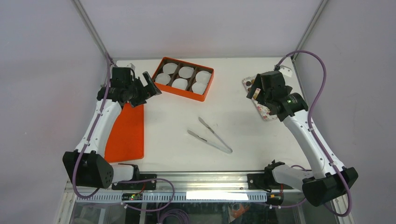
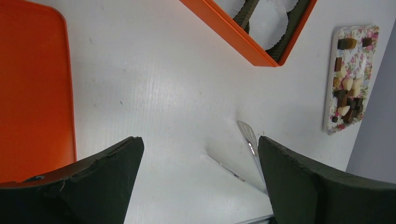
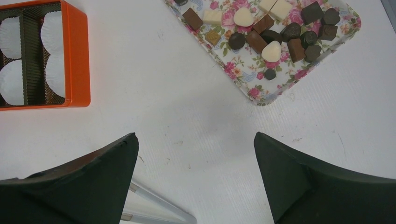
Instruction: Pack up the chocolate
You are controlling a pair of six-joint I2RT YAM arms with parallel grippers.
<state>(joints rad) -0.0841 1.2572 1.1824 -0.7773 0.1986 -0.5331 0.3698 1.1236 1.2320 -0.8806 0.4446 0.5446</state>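
Observation:
The chocolate (image 3: 275, 32), several dark brown, tan and cream pieces, lies on a floral tray (image 3: 224, 65) at the table's right. It also shows in the left wrist view as chocolate (image 2: 348, 88) on the tray (image 2: 362, 56). An orange box (image 1: 181, 92) with white paper cups (image 1: 186, 72) stands at the back. My right gripper (image 1: 254, 91) hovers over the tray (image 1: 264, 112), open and empty (image 3: 196, 135). The left gripper (image 1: 152, 88) hangs open beside the box's left end, nothing between its fingers (image 2: 201, 140).
Metal tongs (image 1: 210, 135) lie on the white table between the arms; they show as tongs (image 2: 250, 140) and tongs (image 3: 159, 203) in the wrist views. An orange lid (image 1: 125, 133) lies flat at the left. The box wall (image 3: 77, 56) edges the right wrist view.

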